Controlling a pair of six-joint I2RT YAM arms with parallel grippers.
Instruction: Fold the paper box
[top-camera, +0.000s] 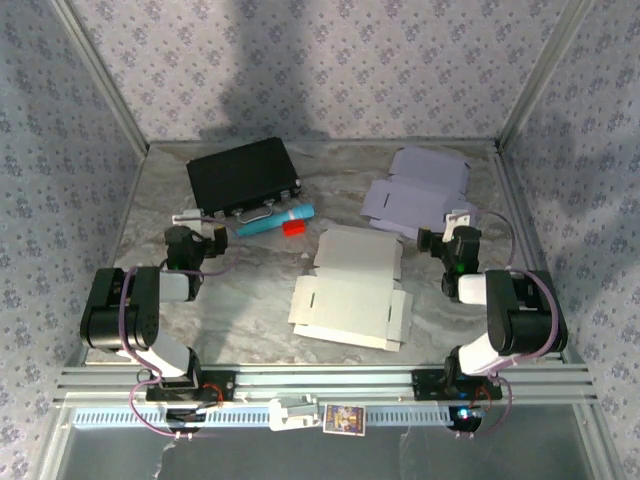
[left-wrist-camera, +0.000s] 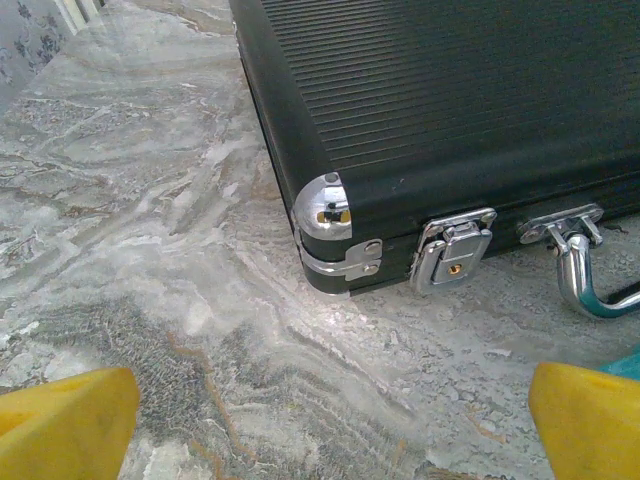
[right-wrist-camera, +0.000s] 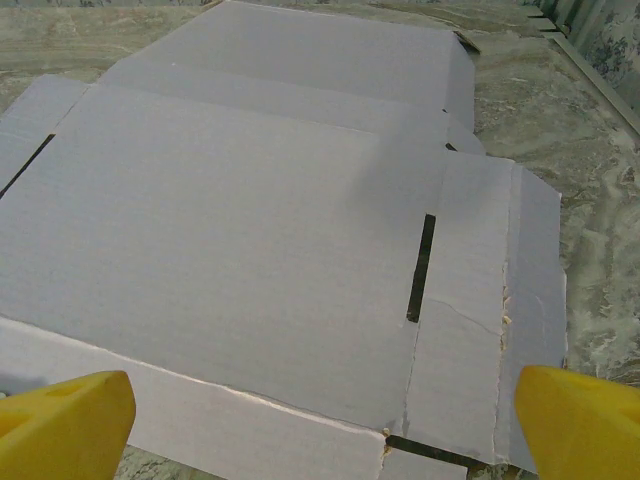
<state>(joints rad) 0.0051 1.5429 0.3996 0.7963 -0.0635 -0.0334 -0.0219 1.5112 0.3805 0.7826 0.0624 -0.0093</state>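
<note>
Both pairs of jaws stand wide apart, holding nothing. Just ahead of the right gripper (right-wrist-camera: 320, 425) lies the lavender paper box (right-wrist-camera: 270, 220), a flat blank. The left gripper (left-wrist-camera: 325, 425) faces a black case (left-wrist-camera: 450, 110). The thin card is probably light, springy and easily creased, best pinched at a flap edge. There are two blanks; the white paper box (top-camera: 350, 290) lies left of the right jaws.

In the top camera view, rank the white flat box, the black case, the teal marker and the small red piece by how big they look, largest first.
1. white flat box
2. black case
3. teal marker
4. red piece
</note>
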